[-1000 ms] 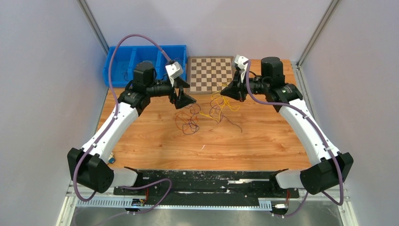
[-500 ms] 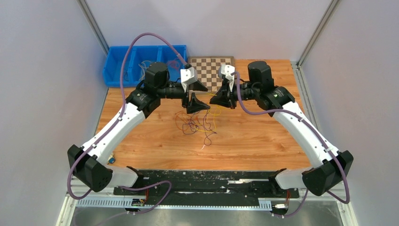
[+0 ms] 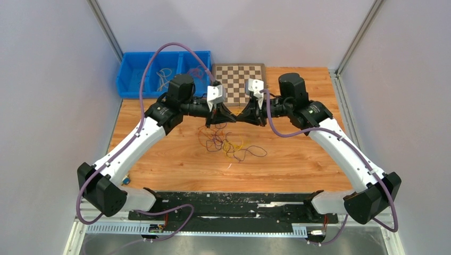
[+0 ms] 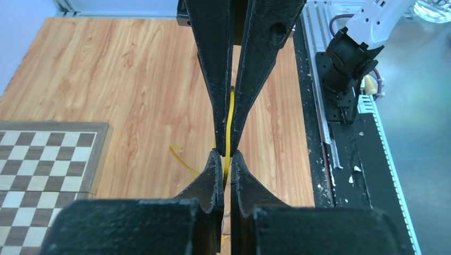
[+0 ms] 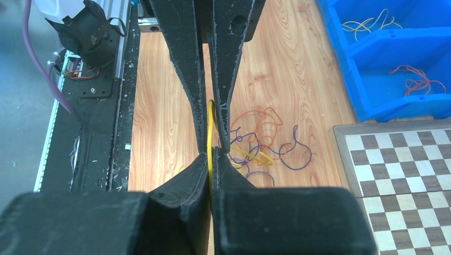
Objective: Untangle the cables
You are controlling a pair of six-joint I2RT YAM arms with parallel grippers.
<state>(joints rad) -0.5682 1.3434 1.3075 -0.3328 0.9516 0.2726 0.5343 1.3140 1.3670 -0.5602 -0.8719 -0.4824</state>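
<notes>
We have the left gripper [image 4: 226, 156] and right gripper [image 5: 211, 156] both clamped on the yellow cable [image 4: 230, 106] mid-frame; pulling apart may tighten the tangle [image 3: 228, 144].

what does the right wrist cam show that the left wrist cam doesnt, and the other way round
Only the right wrist view: the blue bin with pale wires and orange wires in separate compartments, and the orange and purple tangle on the wood. Only the left wrist view: the right arm's base joint. Both: the chessboard, and the left claw and right claw tip to tip, each shut on the same yellow cable.
</notes>
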